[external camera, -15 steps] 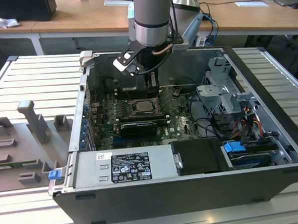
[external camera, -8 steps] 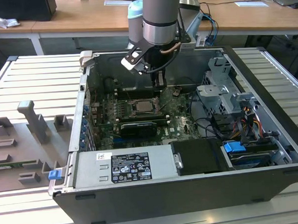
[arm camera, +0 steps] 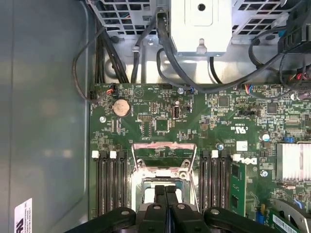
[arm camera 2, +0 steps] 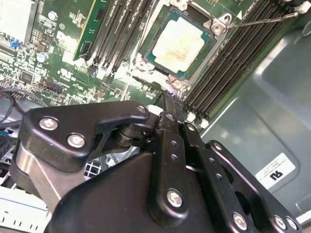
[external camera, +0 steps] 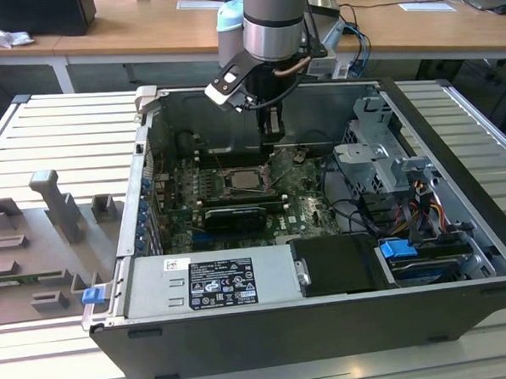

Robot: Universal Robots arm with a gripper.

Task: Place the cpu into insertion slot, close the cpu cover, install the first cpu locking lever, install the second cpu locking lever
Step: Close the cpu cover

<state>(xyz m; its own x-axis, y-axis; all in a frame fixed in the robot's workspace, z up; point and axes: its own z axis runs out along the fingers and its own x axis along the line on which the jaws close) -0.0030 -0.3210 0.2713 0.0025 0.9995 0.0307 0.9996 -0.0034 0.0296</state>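
Pincer (arm camera: 165,193): fingers pressed together with nothing between them, hanging low inside the computer case (external camera: 328,321).
Cpu (arm camera 2: 182,42): lies flat in the insertion slot (external camera: 244,181), silver top showing.
Slot's place: on the green motherboard (arm camera: 160,104), between banks of memory slots (arm camera: 111,182).
Cpu cover (arm camera: 163,170): apparently swung up off the slot, with board visible through its window.
Pincer tips: in the air above the board, clear of the slot.

You find the cpu (arm camera 2: 181,42), a pale silver square, lying flat in the black-framed insertion slot (arm camera 2: 144,60) in the second wrist view, while the silver windowed cpu cover (arm camera: 164,146) stands swung open at its edge in the first wrist view.
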